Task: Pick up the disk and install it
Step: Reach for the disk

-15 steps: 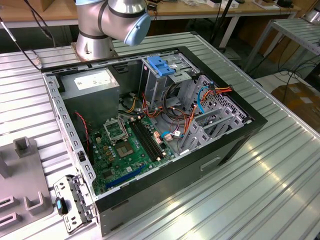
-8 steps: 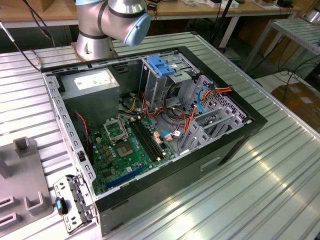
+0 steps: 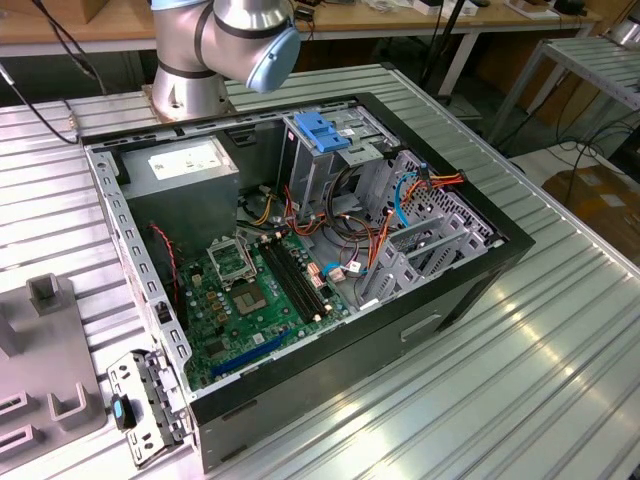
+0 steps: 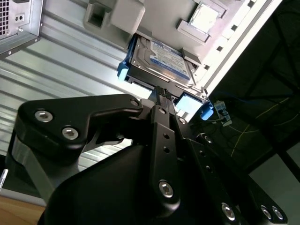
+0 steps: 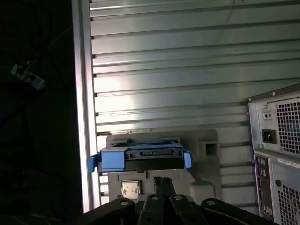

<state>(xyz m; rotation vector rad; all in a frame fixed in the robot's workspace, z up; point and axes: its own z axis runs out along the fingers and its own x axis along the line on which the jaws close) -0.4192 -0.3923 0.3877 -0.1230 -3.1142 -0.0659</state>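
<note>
Farthest left in the exterior view, a grey holder [image 3: 50,380] sits on the ribbed metal table [image 3: 520,380], at about 8 o'clock from the open computer case [image 3: 330,260]. A small metal bracket [image 3: 140,410] stands just beside the case's near corner, at about 7 o'clock. The arm [image 3: 225,40] rises from its base at about 11 o'clock from the case. Inside the case, a green circuit board lies on the floor. A tall metal cage [image 3: 320,175] topped by a light-blue block [image 3: 322,130] stands at about 1 o'clock, with orange and blue cables beside it.

In both wrist views, the disk [image 5: 152,157] [image 4: 161,58] stands upright on the grey holder close to the table's edge. Its bright blue side rails and end tabs frame a dark body with a label on its broad side face. A small square chip [image 5: 130,189] sits in a pocket of the holder just beside it. The case's rear panel stands well apart from the disk.

The tool [image 5: 162,180] [image 4: 161,91] hangs just beside the disk's connector end. Its black fingers are drawn together with barely a gap and have hold of nothing.
</note>
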